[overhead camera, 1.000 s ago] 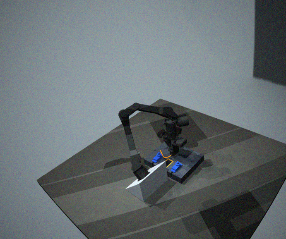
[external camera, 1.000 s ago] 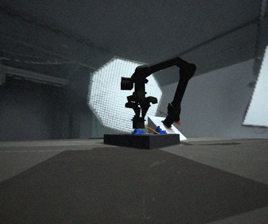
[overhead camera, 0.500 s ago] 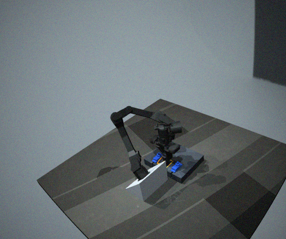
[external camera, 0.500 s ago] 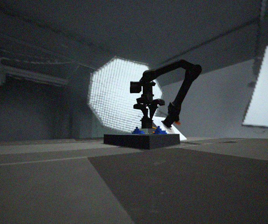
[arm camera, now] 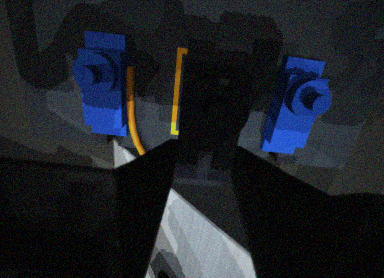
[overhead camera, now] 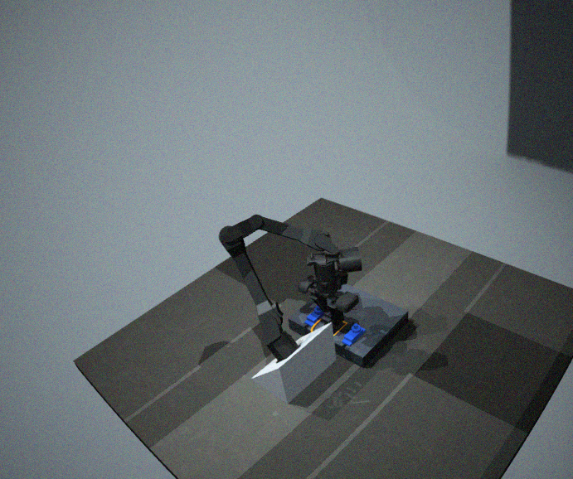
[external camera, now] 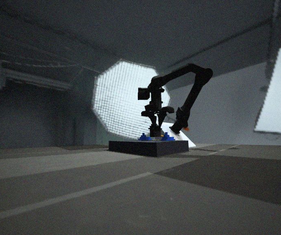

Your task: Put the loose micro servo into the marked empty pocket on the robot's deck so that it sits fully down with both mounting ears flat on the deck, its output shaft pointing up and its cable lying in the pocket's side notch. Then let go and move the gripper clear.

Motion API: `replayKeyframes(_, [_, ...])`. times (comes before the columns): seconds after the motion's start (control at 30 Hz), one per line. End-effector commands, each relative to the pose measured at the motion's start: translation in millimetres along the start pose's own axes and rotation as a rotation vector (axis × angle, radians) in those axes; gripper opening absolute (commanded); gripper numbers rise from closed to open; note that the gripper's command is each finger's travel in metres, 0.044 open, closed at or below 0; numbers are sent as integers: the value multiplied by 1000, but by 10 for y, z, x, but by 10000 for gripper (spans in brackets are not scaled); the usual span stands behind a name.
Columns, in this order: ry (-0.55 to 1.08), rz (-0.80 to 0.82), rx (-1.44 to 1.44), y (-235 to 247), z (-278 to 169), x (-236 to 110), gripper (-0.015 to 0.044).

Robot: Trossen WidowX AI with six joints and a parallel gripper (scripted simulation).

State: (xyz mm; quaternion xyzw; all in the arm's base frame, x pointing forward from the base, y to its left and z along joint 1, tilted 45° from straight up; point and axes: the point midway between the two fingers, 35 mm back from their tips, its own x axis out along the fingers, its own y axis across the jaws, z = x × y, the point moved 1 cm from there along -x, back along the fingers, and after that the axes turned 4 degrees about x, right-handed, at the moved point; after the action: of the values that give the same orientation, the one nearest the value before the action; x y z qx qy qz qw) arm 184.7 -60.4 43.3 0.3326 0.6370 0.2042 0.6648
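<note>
1. Micro servo [arm camera: 212,97] first: I judge it a light, rigid little block with a hard, fairly smooth case. It should be held by its two flat body sides, below the ears, and that is how it looks to be taken now. Its ears and shaft look like the delicate parts, so I would not press it down hard.

2. Its looks: in the wrist view it is a dark, nearly black upright box at centre frame, in shadow. I cannot make out its ears or shaft.

3. An orange cable [arm camera: 132,115] curves down the left-centre of the wrist view. It is thin and limp by my judgement, and likely to drag or snag. I cannot tell whether it lies in the notch.

4. My gripper [arm camera: 204,150] is clamped on the servo, its two dark fingers filling the lower corners of the wrist view.

5. The servo hangs right at the marked pocket [arm camera: 175,90], whose orange-yellow outline shows along its left side. In the exterior view it looks very low on the deck [external camera: 125,146], though I cannot tell if it is seated.

6. Two blue servos flank the pocket, one at upper left [arm camera: 102,85] and one at right [arm camera: 295,107], both near the fingers.

7. A pale wedge-shaped block [overhead camera: 302,360] stands just beside the deck, at lower centre of the top view.
</note>
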Motion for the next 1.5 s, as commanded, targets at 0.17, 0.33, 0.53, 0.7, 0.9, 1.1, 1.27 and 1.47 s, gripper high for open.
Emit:
replayKeyframes(0.17, [-5, 4, 2, 10, 2, 85, 0])
replayKeyframes(0.33, [-5, 4, 2, 10, 2, 85, 0])
replayKeyframes(0.53, [-5, 4, 2, 17, 10, 85, 0])
replayKeyframes(0.7, [-5, 4, 2, 19, 12, 87, 0])
replayKeyframes(0.9, [-5, 4, 2, 19, 12, 136, 0])
replayKeyframes(1.1, [-5, 4, 2, 20, 12, 185, 0])
replayKeyframes(1.27, [-5, 4, 2, 20, 12, 223, 0])
replayKeyframes(1.47, [-5, 4, 2, 20, 12, 237, 0])
